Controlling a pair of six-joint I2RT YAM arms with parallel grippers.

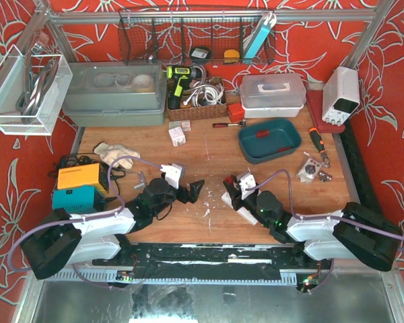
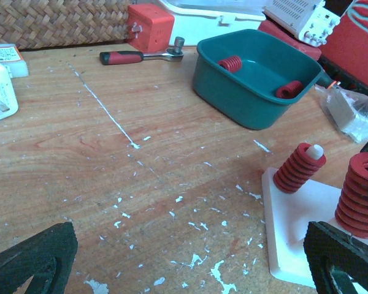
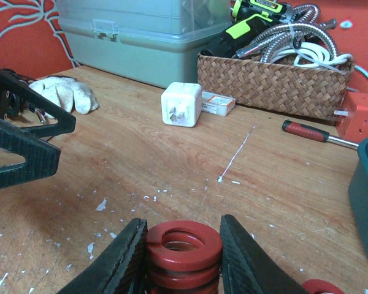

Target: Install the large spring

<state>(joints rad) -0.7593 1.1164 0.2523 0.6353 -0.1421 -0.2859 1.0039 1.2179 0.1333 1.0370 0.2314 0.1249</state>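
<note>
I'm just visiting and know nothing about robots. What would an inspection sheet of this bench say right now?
Surface: wooden table, flecked with white chips.
Job's things: large red spring at the white plate, seating unclear; smaller spring on its peg; two spares in the teal tray.
Clutter: ratchet, white charger, gloves, wicker basket.
Grippers: right gripper shut on the large red spring; left gripper open, empty.
Cables: purple cables loop off both arms.
Surroundings: red floral walls, wire shelf.
</note>
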